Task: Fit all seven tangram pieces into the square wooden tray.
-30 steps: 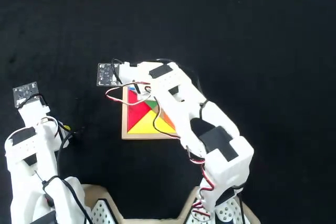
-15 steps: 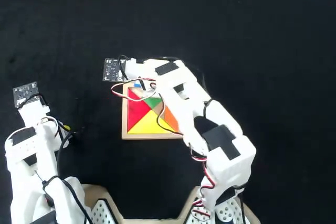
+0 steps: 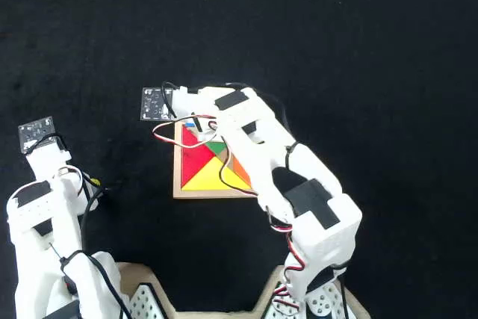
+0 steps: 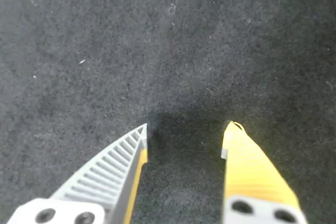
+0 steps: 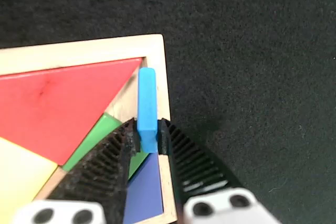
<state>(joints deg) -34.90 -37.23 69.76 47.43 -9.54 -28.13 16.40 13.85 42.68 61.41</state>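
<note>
A: Why does the right tool (image 5: 147, 129) carry the light-blue flat wooden piece (image 5: 147, 98) standing on its thin edge?

B: I judge it is meant to drop in sideways. The jaws are clamped narrow on its two broad faces, so only the thin edge points at the square wooden tray (image 5: 79, 50).

A: Where does it sit over the tray?

B: At the far left corner, along the inside of the rim. It reaches out past the tool's tips over a sliver of bare wood between the large red wooden triangle (image 5: 63, 98) and the rim. The green wooden piece (image 5: 100, 142) and the dark-blue wooden piece (image 5: 144, 192) lie just beside the jaws.

A: So that sliver is the last slot?

B: Likely, though the arm covers part of the tray from above. The piece would have to tip flat to seat.

A: And the left tool (image 4: 184, 129)?

B: Its jaws are partly open and hold nothing, over the black cloth-covered desk (image 3: 373, 72) near its left edge, well apart from the tray.
</note>
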